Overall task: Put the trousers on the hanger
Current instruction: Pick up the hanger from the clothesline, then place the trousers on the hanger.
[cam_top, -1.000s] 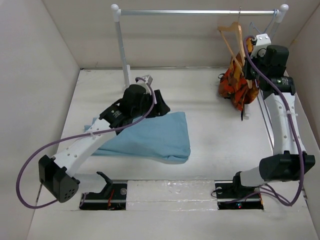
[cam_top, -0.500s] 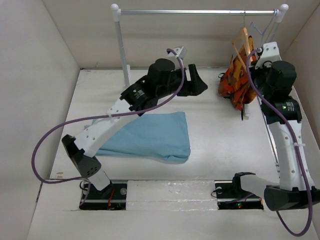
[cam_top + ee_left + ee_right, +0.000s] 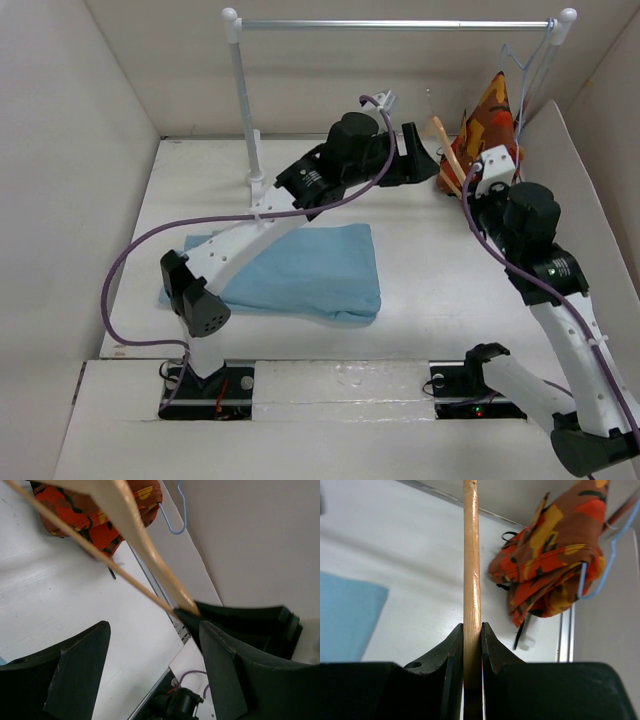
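- Grip on the right side first: the right gripper [image 3: 472, 639] has both fingers pressed tight on the hanger [image 3: 471, 555], pinching one of its wooden bars edge-on between them.
- Seen from above, the hanger sits tilted in the air over the back right of the table [image 3: 440, 290]. Its metal hook is well below the rail [image 3: 400, 24].
- The left gripper [image 3: 154, 627] is stretched across toward the hanger, its fingers spread wide with nothing between them. The wood crosses just ahead of the fingertips, apart from them.
- In the left wrist view, the hanger's thick wooden arm and its thin bar run together into the dark fingers of the right gripper.
- The trousers [image 3: 300, 270] lie flat on the left-centre of the table as a folded light-blue sheet. They are partly under the left arm and well apart from the hanger.
- Just behind the hanger, the orange-red garment [image 3: 490, 115] hangs bunched on a thin blue wire hanger [image 3: 520, 70], up by the right end of the rail.
- From the right wrist, a corner of the blue cloth shows at the left edge, and the patterned garment sits to the right of the held bar.
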`<state>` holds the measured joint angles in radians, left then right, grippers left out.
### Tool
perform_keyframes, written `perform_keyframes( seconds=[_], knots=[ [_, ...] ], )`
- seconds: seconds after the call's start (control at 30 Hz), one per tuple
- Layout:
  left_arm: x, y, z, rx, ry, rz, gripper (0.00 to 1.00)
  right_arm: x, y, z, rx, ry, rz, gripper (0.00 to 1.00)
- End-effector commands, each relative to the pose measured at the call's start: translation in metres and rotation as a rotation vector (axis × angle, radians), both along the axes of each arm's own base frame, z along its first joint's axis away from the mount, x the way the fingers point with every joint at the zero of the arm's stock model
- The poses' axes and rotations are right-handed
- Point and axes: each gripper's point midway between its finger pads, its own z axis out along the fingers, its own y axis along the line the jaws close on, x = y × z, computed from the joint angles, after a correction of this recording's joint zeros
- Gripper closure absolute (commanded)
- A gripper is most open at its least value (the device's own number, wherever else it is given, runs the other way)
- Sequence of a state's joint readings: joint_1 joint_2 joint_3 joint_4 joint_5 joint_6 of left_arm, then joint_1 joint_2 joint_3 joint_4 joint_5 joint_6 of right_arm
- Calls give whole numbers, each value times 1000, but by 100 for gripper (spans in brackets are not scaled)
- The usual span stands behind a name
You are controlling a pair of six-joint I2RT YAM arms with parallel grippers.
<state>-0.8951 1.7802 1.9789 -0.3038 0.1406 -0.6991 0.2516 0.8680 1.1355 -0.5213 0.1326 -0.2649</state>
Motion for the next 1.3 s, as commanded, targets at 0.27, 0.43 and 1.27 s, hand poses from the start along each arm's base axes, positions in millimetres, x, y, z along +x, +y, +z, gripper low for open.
perform_keyframes(
  seconds=[0.27, 0.43, 1.27],
  knots=[
    [27, -40, -27, -20, 45, -5, 32, -17, 29, -15, 5, 1, 45, 100],
    [40, -37, -57, 63, 73, 55, 39, -21, 39, -14, 23, -17, 67, 100],
    [-15, -16, -163, 6, 261, 17, 100, -101, 86, -65, 80, 326, 381, 24]
  ],
)
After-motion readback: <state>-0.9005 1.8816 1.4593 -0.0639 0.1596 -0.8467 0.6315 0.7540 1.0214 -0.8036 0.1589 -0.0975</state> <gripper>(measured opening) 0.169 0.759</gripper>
